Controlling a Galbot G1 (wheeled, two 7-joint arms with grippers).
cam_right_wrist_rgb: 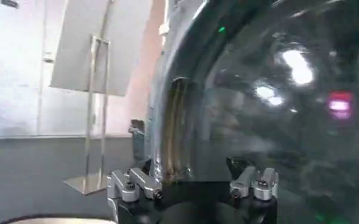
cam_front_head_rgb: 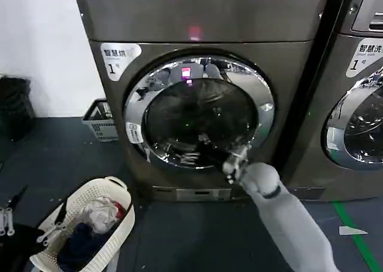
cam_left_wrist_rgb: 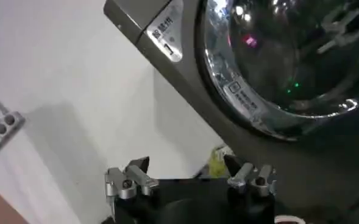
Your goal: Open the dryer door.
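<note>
Laundry room, numbered dryer (cam_front_head_rgb: 203, 92) beside a similar machine (cam_front_head_rgb: 353, 92), white laundry basket (cam_front_head_rgb: 90, 224) of clothes on dark floor
</note>
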